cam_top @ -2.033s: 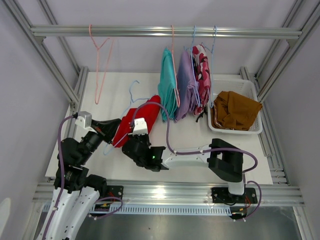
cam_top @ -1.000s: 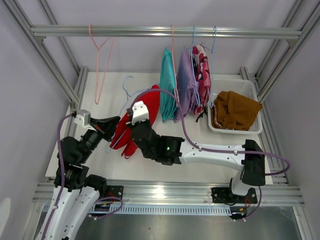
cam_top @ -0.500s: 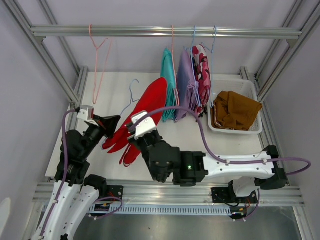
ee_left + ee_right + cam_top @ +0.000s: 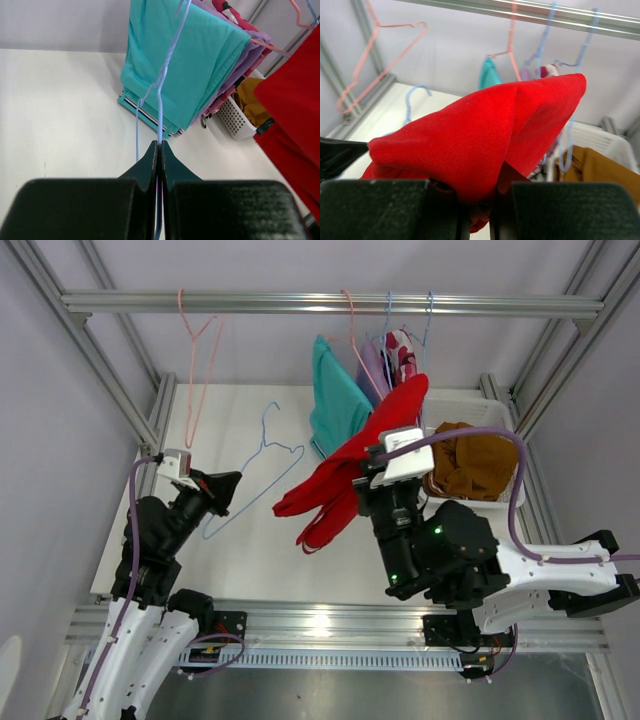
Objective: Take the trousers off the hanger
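My right gripper (image 4: pixel 479 202) is shut on the red trousers (image 4: pixel 350 465) and holds them in the air in front of the rail, clear of any hanger; they fill the right wrist view (image 4: pixel 480 135). My left gripper (image 4: pixel 160 146) is shut on the wire of a bare blue hanger (image 4: pixel 262 455), also seen in the left wrist view (image 4: pixel 165 75). Teal trousers (image 4: pixel 335 400), lilac trousers (image 4: pixel 372 375) and pink camouflage trousers (image 4: pixel 402 352) hang on hangers from the rail. Mustard-brown trousers (image 4: pixel 478 462) lie in the white basket (image 4: pixel 470 405).
A bare pink hanger (image 4: pixel 200 340) hangs at the left of the metal rail (image 4: pixel 300 304). Frame posts stand at both sides of the white table (image 4: pixel 240 540). The basket sits at the table's right edge, beside the right arm.
My right gripper has swung up and to the right, pulling the red trousers off the blue hanger. The hanger now sits bare in my left gripper, which has hardly moved.
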Available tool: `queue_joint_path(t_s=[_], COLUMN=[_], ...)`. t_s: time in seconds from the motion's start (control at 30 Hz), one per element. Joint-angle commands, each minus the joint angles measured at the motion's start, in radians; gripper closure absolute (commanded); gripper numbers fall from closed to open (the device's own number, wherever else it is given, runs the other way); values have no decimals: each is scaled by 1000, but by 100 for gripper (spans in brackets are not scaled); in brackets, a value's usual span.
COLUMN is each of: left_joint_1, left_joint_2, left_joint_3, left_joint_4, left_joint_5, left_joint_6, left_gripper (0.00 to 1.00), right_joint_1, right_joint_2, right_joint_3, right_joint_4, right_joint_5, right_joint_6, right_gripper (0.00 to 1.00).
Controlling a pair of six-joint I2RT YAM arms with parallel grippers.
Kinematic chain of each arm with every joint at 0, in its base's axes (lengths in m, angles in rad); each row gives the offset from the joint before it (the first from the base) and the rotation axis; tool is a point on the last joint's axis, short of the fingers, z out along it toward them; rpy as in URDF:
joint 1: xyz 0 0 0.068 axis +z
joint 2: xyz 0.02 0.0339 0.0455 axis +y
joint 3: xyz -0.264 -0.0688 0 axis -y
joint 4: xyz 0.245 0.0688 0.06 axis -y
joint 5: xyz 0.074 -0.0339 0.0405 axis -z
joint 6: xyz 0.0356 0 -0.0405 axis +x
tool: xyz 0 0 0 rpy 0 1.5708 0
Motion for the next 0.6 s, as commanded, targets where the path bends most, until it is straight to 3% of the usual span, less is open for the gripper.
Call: queue_joint_path(t_s=[0.0, 0.13, 0.27, 0.57], left_joint_1=[-2, -2, -2, -2], left_joint_2=[3, 3, 4, 10], left_joint_3=[46, 46, 46, 42], left_joint_4=[15, 15, 15, 17], left_joint_5=[-17, -17, -14, -4], left_joint_6=[13, 11, 13, 10], left_gripper=[100, 100, 99, 99], right_joint_1=[5, -56, -241, -535], right_joint_2=[-72, -121, -157, -296], right_joint_3=[-15, -28, -3, 58], right_joint_4=[123, 134, 124, -257], right_joint_5=[70, 102, 107, 53], right_joint_6=[-135, -160, -154, 153], right_gripper=[100, 100, 100, 100])
